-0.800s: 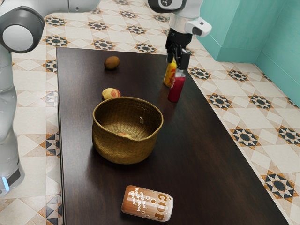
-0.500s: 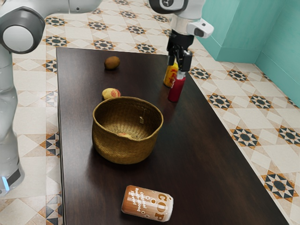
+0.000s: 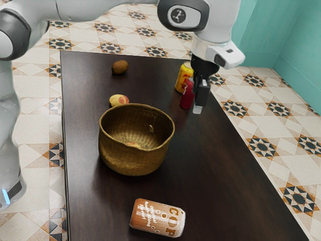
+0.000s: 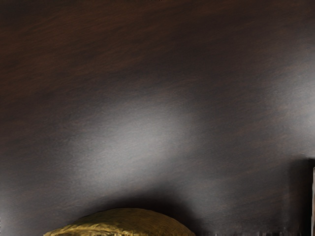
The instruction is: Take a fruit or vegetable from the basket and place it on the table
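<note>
Table: dark brown wooden table (image 3: 215, 165); supports the basket.
Basket: round, tan woven basket (image 3: 135, 163), upright, open-topped; from the claw it lies toward the exterior view's left and nearer that view's camera, back toward the arm's base side.
Claw: black metal claw (image 3: 197, 107), raised, apart from the basket; seems near the upright red can (image 3: 186, 98). Whether clenched or released: cannot tell.
Basket fruit: small, partly hidden yellowish-red fruit (image 3: 133, 144), low inside the basket; kind cannot be told. Same bearing from the claw as the basket, and lower.
Fruit's long axis: cannot be told.
Coming move, judged: travel across to above the basket mouth, then descend inside the rim; a low crossing could strike the wall.
</note>
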### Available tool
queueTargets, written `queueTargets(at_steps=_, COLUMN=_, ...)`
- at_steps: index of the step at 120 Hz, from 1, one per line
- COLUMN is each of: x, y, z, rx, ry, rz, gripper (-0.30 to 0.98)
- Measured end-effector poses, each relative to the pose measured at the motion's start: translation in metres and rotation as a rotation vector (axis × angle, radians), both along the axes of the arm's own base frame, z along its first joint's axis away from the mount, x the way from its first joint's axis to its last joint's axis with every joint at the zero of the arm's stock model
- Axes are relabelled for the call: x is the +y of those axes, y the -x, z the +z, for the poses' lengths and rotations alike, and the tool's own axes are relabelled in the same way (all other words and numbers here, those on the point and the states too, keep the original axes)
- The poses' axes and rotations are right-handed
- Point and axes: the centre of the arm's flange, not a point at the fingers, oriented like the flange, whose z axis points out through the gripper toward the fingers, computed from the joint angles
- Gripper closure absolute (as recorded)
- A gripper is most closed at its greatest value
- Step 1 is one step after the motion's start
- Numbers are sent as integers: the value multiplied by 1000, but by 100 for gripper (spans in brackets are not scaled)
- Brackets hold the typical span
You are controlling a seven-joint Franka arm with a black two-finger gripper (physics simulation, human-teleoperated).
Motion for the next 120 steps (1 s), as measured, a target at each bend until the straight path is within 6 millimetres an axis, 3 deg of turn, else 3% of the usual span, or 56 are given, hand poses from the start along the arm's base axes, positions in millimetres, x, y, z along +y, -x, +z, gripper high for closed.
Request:
queueTargets(at_steps=8, x=-25, y=18, z=0, rx=7, ry=-7, rz=-51, gripper=0)
queueTargets(at_steps=14, x=-31, y=42, z=-5, rx=12, ry=-20, rz=-72, gripper=0)
queueTargets(at_steps=18, x=-15, y=47, z=-10, rx=14, ry=-26, rz=-45, gripper=0)
queueTargets(at_steps=25, x=39, y=48, z=-13, rx=6, ry=-26, rz=59, gripper=0)
queueTargets(at_steps=32, x=59, y=49, z=-13, rx=-6, ry=-22, rz=98, gripper=0)
queueTargets(at_steps=50, x=74, y=78, z=-43, rx=-1, ry=-33, rz=118, gripper=0)
queueTargets(at_steps=75, x=97, y=87, z=-119, rx=88, ry=-16, rz=161, gripper=0)
queueTargets(at_steps=88, x=107, y=90, z=-135, rx=96, ry=7, rz=182, gripper=0)
queueTargets(at_steps=120, x=108, y=99, z=-172, rx=108, ry=33, rz=193, gripper=0)
